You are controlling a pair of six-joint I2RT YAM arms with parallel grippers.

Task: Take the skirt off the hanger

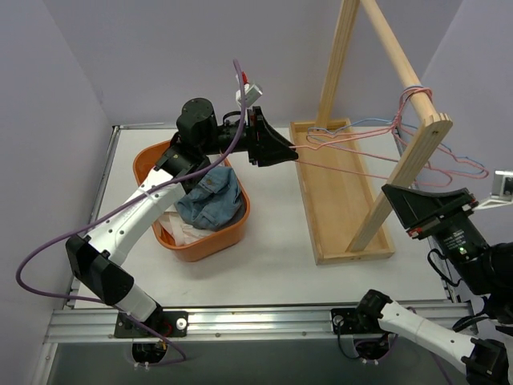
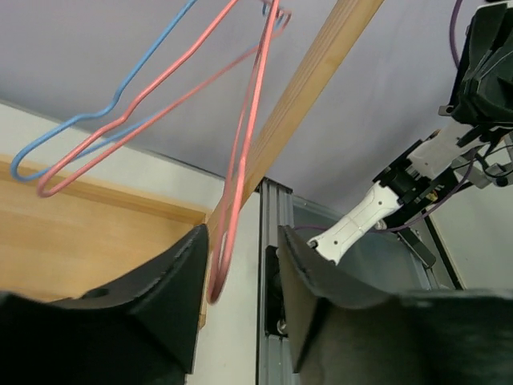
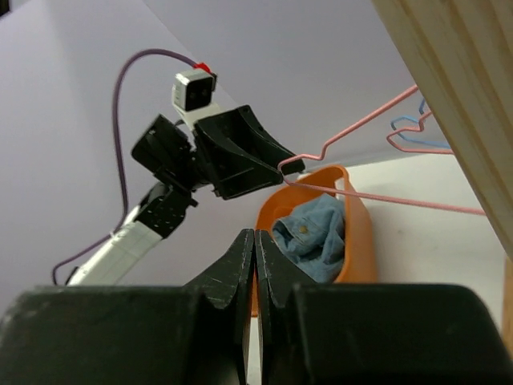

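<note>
The skirt [image 1: 210, 200] is blue jean cloth. It lies in a soft heap inside the orange basket [image 1: 192, 249], on top of some light cloth. It is not on any hanger now, so I think the job is far from done.

The left gripper [image 2: 240, 241] is up by the end of the pink hanger [image 2: 240, 160]. Its fingers are apart, and the wire loop sits in the gap between them. The pink hanger and a blue hanger [image 2: 152, 52] hang from the wooden rack [image 1: 341, 200], and both are bare.

The right gripper [image 3: 255, 257] is off to the side, near the rack's leg. Its fingers are pressed together with nothing in them.

The skirt looks floppy and a bit thick. I think it would bend and sag when picked up, but it would not break or slip much. A good place to pinch it is a fold on top, or the thick band at the waist
</note>
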